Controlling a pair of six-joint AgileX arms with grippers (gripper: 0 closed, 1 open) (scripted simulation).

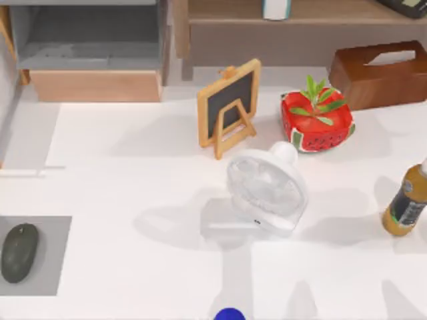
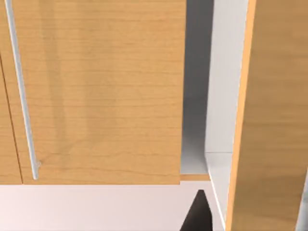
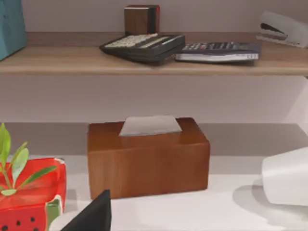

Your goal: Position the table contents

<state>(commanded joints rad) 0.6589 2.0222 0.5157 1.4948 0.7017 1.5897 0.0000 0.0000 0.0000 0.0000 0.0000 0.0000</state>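
Observation:
The dark grey-green mouse [image 1: 19, 252] lies on the grey mat [image 1: 50, 267] at the table's left front edge. The white and teal book-like item [image 1: 275, 8] stands on the wooden shelf [image 1: 313, 17] behind the table; its teal side [image 3: 9, 26] is in the right wrist view. A dark part of my left gripper [image 2: 197, 216] hangs before a wooden cabinet door [image 2: 101, 91] with a metal handle [image 2: 21, 96]. A dark part of my right gripper [image 3: 94, 216] faces the brown tissue box [image 3: 148, 156]. Neither gripper is near the mouse.
A small chalkboard easel [image 1: 229, 107], a white fan [image 1: 267, 187], a red watermelon planter [image 1: 315, 120], the tissue box [image 1: 380, 73] and a bottle [image 1: 407, 203] stand across the middle and right. A cabinet [image 1: 93, 50] sits back left. Calculators [image 3: 144, 45] and a stapler [image 3: 281, 29] lie on the shelf.

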